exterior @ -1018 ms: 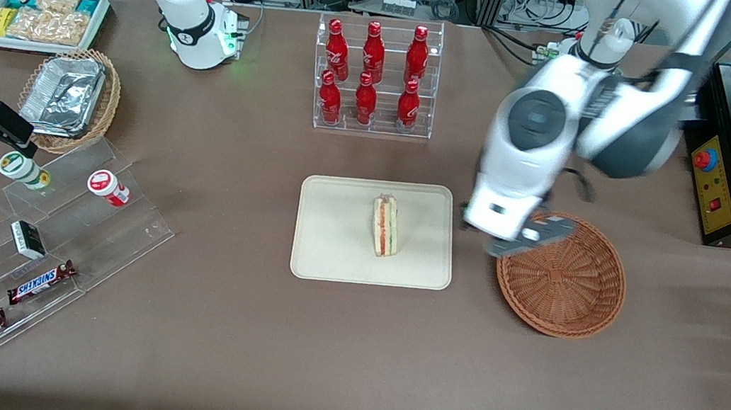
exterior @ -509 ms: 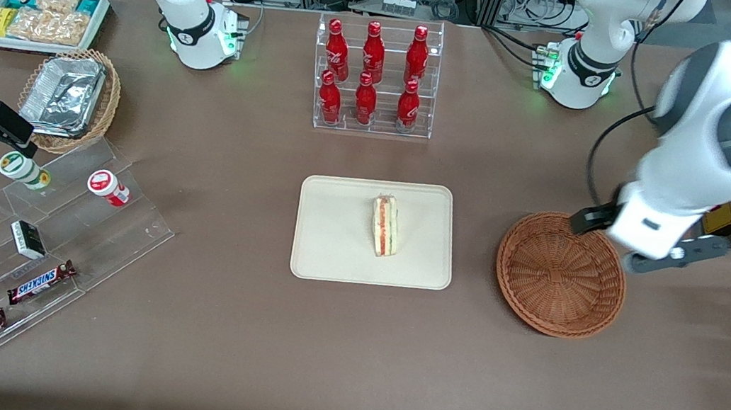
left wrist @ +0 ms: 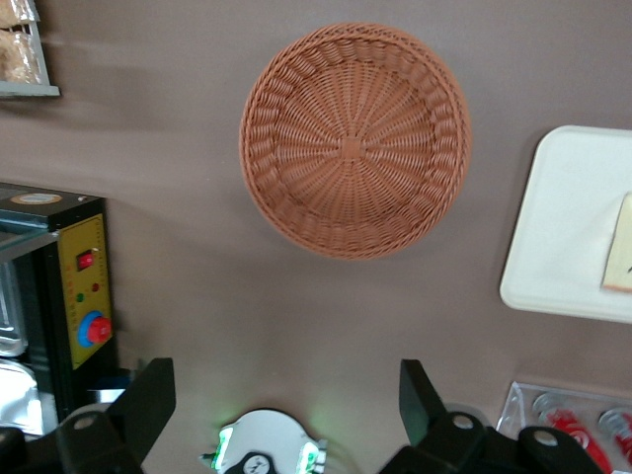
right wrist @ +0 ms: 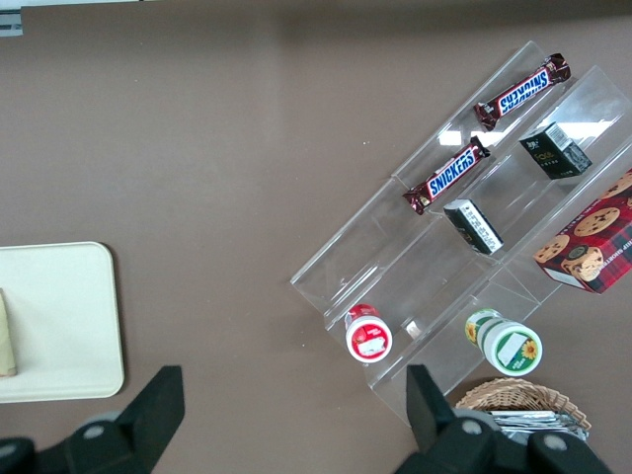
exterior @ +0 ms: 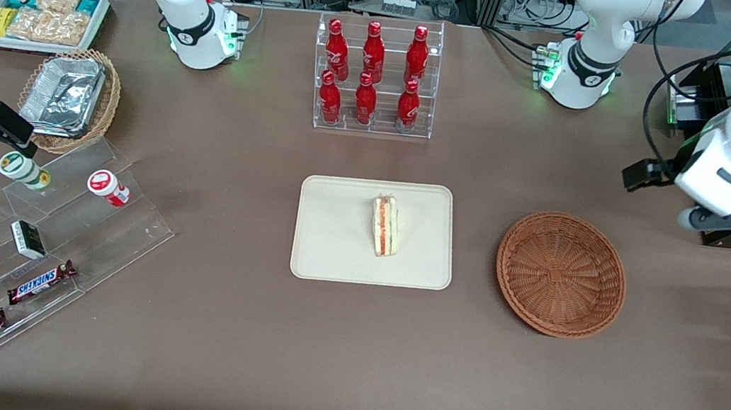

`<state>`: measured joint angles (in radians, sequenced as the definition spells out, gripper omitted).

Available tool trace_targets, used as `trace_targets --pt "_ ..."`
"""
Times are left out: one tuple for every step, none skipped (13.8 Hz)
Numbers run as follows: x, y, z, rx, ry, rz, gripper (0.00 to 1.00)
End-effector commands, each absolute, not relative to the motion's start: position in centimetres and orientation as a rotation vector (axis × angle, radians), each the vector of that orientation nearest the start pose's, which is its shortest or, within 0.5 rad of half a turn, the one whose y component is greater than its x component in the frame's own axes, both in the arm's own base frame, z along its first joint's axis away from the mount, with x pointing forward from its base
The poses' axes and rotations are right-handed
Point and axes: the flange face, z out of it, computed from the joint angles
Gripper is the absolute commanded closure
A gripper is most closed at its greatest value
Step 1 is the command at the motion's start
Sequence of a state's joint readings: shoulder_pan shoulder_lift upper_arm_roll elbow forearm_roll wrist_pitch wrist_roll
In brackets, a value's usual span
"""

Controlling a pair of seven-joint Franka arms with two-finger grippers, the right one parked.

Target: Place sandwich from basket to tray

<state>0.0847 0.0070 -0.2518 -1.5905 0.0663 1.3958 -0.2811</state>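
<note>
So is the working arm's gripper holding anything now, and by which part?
Nothing is held. The gripper hangs high above the table with its jaws open and empty. The sandwich lies on the tray, and the basket holds nothing.

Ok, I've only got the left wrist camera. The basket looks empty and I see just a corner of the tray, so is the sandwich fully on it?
Observer: Yes. The sandwich lies wholly inside the tray, near its middle.
Operator: Anything else on that tray?
Observer: No, the sandwich is the only thing on it.
Operator: And where does the tool sit relative to the basket?
Observer: The tool is open. It hangs off to the side of the basket, toward the working arm's end of the table and farther from the front camera.
</note>
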Motion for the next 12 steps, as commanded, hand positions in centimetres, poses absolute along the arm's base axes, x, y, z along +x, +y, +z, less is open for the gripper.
trace_targets --pt "51.0 -6.0 61.2 -3.024 -0.136 0.315 0.00" --pt "50.4 -5.3 61.8 -3.026 -0.124 0.313 0.00" --pt "50.3 -4.6 61.9 -3.031 -0.104 0.316 0.00" --pt "49.9 -4.4 62.3 -3.032 -0.104 0.303 0.00" --pt "49.9 -4.3 62.0 -3.032 -0.106 0.298 0.00" --pt "50.1 -3.8 62.2 -3.037 -0.124 0.292 0.00" --pt "50.5 -3.9 62.4 -3.043 -0.116 0.271 0.00" --pt "51.3 -4.3 62.2 -3.046 -0.118 0.259 0.00" --pt "51.8 -4.1 62.7 -3.055 -0.115 0.249 0.00" --pt "52.0 -4.1 62.5 -3.063 -0.116 0.256 0.00" --pt "52.2 -4.1 62.4 -3.074 -0.114 0.259 0.00" --pt "52.3 -4.1 62.5 -3.073 -0.119 0.254 0.00"
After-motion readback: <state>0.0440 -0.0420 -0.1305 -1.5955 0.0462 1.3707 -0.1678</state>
